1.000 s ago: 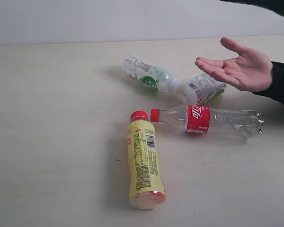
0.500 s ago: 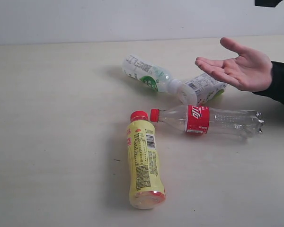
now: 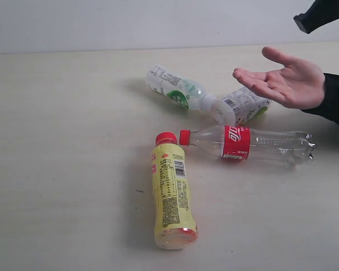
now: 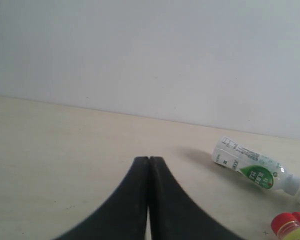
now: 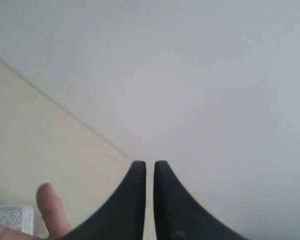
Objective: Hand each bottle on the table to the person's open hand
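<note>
Beige table (image 3: 62, 141), pale wall (image 3: 101, 22) behind. All four bottles lie flat mid-table. Red-label bottle (image 3: 248, 144) and yellow bottle (image 3: 170, 197) have caps nearly touching. Left green-label bottle (image 3: 175, 87) and right green-label bottle (image 3: 243, 106) sit behind, the left one's neck meeting the right one's base. Hand (image 3: 285, 84) is near the right one: palm up, fingers spread, empty. Left gripper (image 4: 149, 160) jaws pressed together; right gripper (image 5: 150, 165) jaws a sliver apart. Both empty.

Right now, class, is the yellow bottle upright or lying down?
Lying down: the yellow bottle rests lengthwise on the table, its printed label facing up.
</note>
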Controlling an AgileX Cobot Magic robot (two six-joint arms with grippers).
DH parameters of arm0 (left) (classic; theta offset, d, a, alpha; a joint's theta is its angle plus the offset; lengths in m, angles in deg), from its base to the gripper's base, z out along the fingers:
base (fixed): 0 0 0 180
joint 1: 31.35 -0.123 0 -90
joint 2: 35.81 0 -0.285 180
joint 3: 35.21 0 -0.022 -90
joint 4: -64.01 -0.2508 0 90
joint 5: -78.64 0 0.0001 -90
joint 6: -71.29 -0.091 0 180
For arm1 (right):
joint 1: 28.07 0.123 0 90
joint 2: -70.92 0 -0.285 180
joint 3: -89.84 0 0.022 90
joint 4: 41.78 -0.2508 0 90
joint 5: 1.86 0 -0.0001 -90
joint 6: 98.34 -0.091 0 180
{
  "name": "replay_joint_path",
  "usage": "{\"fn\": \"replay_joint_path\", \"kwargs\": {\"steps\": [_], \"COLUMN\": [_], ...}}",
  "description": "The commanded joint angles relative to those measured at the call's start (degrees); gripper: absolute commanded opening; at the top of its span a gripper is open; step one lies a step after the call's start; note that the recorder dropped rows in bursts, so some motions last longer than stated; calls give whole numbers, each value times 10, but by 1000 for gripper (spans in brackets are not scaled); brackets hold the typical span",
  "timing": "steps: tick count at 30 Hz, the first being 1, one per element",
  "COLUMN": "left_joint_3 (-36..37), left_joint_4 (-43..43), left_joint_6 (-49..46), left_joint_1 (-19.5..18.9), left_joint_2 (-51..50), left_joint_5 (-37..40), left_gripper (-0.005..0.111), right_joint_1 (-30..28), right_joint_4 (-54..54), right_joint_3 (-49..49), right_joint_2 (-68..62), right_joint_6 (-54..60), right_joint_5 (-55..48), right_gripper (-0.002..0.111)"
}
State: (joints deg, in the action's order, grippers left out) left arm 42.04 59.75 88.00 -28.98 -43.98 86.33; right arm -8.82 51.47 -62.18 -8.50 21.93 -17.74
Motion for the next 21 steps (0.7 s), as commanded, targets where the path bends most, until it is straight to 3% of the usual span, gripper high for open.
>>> {"fn": "replay_joint_path", "kwargs": {"steps": [1,5,8,10,16,21], "left_joint_3": [0,0,0,0,0,0], "left_joint_4": [-3,-3,-3,-3,-3,-3], "left_joint_6": [0,0,0,0,0,0], "left_joint_1": [-1,-1,-1,-1,-1,-1], "left_joint_2": [4,4,4,4,4,4], "left_joint_5": [0,0,0,0,0,0], "left_gripper": [2,2,2,2,2,2], "right_joint_1": [26,27,27,27,27,27], "right_joint_4": [-225,-455,-728,-850,-959,-984], "right_joint_3": [-31,-90,-146,-147,-144,-103], "right_joint_2": [-32,-67,-93,-93,-93,-93], "right_joint_6": [181,372,643,790,955,1015], "right_joint_5": [-172,-293,-420,-433,-446,-425], "right_gripper": [8,8,8,11,45,52]}}
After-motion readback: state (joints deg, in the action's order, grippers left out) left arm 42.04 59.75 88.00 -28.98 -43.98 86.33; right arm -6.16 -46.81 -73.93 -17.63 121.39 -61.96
